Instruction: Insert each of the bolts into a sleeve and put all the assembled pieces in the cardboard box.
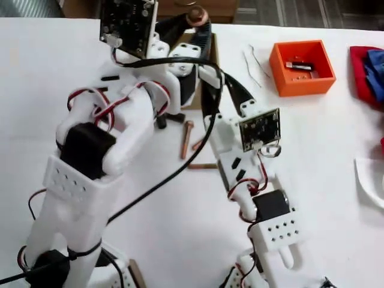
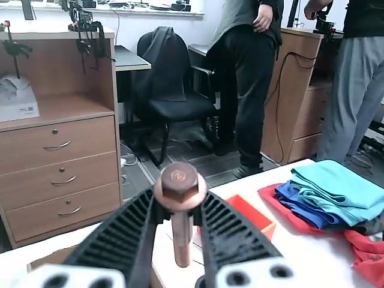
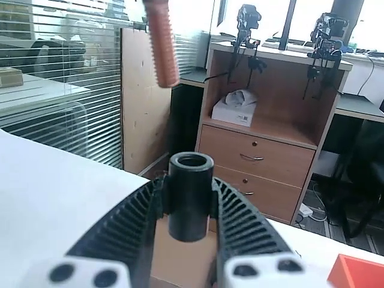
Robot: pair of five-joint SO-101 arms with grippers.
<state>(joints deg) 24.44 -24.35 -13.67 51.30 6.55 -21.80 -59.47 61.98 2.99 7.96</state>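
Note:
My left gripper is shut on a copper bolt, held just under its hex head with the shaft pointing down. In the high view this bolt hangs over the far side of the table. My right gripper is shut on a black sleeve that stands upright with its open end up. The bolt's threaded shaft hangs above the sleeve, off to one side and clear of it. The cardboard box lies under both grippers, mostly hidden by the arms.
Loose copper bolts and black sleeves lie mid-table between the arms. An orange bin sits at the back right, beside thin wires. Folded cloths lie at the right edge.

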